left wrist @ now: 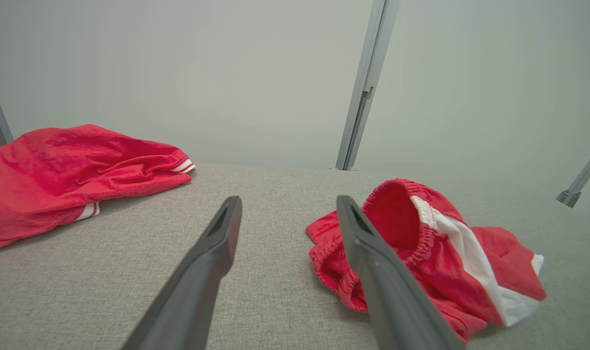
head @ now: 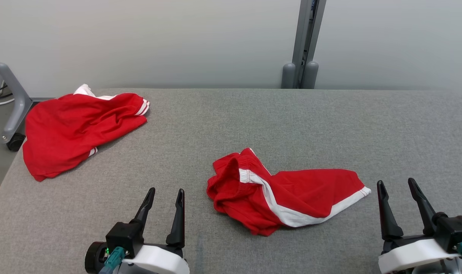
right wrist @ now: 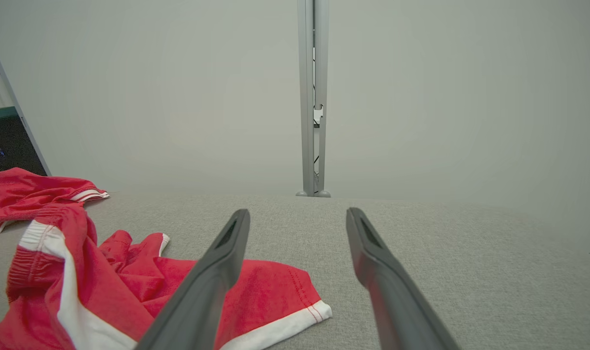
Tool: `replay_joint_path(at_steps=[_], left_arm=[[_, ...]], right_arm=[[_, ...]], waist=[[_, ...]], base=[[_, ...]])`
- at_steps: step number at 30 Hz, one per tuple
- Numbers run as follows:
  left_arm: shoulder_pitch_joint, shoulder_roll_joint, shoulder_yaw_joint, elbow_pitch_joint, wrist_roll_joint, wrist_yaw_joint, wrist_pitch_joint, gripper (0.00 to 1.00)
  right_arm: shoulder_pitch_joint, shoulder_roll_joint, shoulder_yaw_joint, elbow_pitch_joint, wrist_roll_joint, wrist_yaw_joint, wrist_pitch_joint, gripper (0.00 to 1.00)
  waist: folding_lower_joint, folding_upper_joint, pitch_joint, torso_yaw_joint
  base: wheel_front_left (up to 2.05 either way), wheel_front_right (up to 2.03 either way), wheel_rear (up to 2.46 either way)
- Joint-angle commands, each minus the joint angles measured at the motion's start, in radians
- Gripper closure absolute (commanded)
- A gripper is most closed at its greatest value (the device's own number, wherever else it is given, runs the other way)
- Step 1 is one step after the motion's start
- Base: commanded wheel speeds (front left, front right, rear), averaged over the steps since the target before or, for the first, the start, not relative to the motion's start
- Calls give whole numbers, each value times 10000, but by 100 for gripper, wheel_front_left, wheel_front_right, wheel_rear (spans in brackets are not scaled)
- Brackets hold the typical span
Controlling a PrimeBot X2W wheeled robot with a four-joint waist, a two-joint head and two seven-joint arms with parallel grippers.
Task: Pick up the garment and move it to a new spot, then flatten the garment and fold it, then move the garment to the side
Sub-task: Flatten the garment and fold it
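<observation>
Crumpled red shorts point(head: 280, 192) lie near-centre on the grey table point(head: 253, 121), unflattened and unfolded. Left gripper point(head: 167, 190) and right gripper point(head: 395, 182) are spread wide, empty, flanking them. Seemingly nothing started; pick-up first.

No readable text, label or number anywhere.

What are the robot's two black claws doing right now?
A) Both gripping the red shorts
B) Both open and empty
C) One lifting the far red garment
B: the left gripper and right gripper each have fingers spread with nothing between them, and the crumpled red shorts with white stripes lie untouched on the grey fabric table.
</observation>
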Motion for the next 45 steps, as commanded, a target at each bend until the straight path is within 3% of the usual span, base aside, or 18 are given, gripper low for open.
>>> replay_joint_path(at_steps=[1, 10, 17, 25, 31, 41, 42, 44, 45], left_arm=[[-148, 39, 31, 20, 91, 24, -19, 0], [-175, 39, 4, 38, 65, -5, -19, 0], [-792, 39, -892, 801, -328, -517, 50, 0], [-2517, 42, -2383, 1711, -1057, -1295, 2177, 0], [-3244, 42, -2567, 2189, -1287, -1121, 2889, 0], [-3790, 41, -2942, 2768, -2123, -924, 3028, 0], [-3819, 38, -3011, 2852, -2203, -886, 3003, 2], [-3931, 41, -3151, 2982, -2390, -843, 2941, 21], [-3931, 41, -3151, 2982, -2390, -843, 2941, 21]], right_arm=[[-93, -30, -3, 43, 76, -3, -54, 0], [-145, -30, 7, 165, 124, -3, -54, 0], [-246, -31, 17, 263, 53, -3, -54, 0], [-398, -35, 71, 425, 22, -3, -56, 0], [-451, -34, 59, 503, 28, -3, -54, 0], [-510, -34, 43, 528, 51, -3, -54, 0], [-507, -35, 54, 530, 51, -3, -54, 0], [-544, -35, 65, 556, 45, -3, -54, 0], [-544, -35, 65, 556, 45, -3, -54, 0]], waist=[[0, -1, 3, -4], [0, -1, 40, -25], [0, -1, 153, -74], [0, -1, 280, -367], [0, -1, 394, -662], [0, -1, 492, -912], [0, -1, 492, -926], [0, -1, 495, -957], [0, -1, 495, -957]], base=[[0, 0, 0], [0, 0, 0], [0, 0, 0], [0, 0, 0], [0, 0, 0], [0, 0, 0], [0, 0, 0], [0, 0, 0], [0, 0, 0]])
